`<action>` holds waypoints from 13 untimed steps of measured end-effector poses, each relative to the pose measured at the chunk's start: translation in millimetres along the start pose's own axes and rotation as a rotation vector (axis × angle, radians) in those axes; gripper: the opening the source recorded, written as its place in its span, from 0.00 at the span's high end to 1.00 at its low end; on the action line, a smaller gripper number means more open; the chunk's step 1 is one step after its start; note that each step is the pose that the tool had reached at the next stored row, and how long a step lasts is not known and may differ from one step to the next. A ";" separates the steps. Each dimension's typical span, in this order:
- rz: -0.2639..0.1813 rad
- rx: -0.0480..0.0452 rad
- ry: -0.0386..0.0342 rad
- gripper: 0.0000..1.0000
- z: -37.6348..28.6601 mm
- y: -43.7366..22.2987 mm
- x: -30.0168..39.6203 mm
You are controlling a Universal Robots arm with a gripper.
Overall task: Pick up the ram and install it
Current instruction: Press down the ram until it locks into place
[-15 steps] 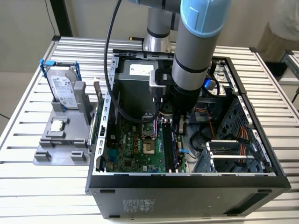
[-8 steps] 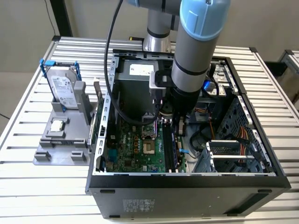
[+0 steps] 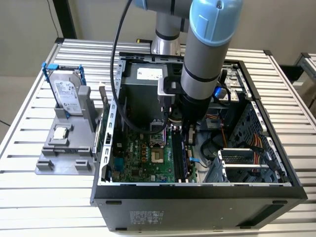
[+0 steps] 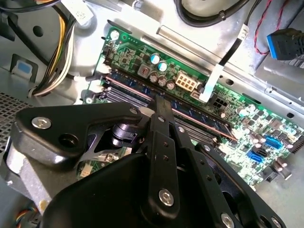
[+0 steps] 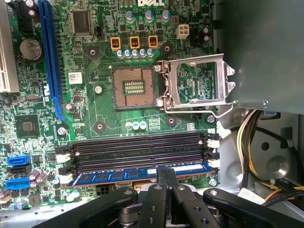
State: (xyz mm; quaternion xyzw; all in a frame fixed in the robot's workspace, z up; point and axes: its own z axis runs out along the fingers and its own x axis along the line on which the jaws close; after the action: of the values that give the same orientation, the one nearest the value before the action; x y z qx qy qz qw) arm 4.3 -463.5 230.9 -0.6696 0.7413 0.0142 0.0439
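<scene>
Setting: an open desktop computer case point(image 3: 197, 190) lies on its side on a slatted metal table point(image 3: 39, 197), so the motherboard point(image 3: 143, 158) faces up and the arm can come at it from above.
Arm: it reaches straight down into the case, its wrist over the memory slots beside the empty processor socket point(image 5: 134, 88).
Gripper: in the first wrist view the gripper point(image 5: 166, 178) stands right over the ram, its two fingers point(image 5: 161, 176) pressed together at the middle of the stick's upper edge; the jaws look closed, with no gap visible, and pinch or press the board's thin top rather than hold it by its flat sides.
Ram: the ram point(image 5: 118, 176), a blue stick with a row of chips, stands on edge in the outermost of the four slots point(image 5: 137, 152), parallel to the three empty black ones. In the second wrist view the ram point(image 4: 199, 115) runs out past the fingertips along its slot.
Why held so: a central hold would keep the stick level, so both ends can go down evenly, I judge.
Seating: the white slot latches point(image 5: 213, 164) show at the ends; whether they have snapped in I cannot tell.
Holder: at the exterior view's left, a grey fixture point(image 3: 64, 153) carries the hard drive point(image 3: 66, 94) and the processor chip point(image 3: 60, 132), untouched.
</scene>
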 end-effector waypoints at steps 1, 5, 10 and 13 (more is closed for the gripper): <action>0.000 0.0000 -0.0001 1.00 1.0 0.0 0.1; 0.000 0.0000 -0.0001 1.00 5.0 0.2 0.4; 0.000 -0.0002 0.0008 1.00 10.7 0.4 1.0; 0.000 -0.0001 0.0012 1.00 14.3 0.6 1.4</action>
State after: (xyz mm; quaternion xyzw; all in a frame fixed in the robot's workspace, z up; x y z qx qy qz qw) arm 4.1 -463.7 216.5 -0.6696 0.7413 0.0139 0.0435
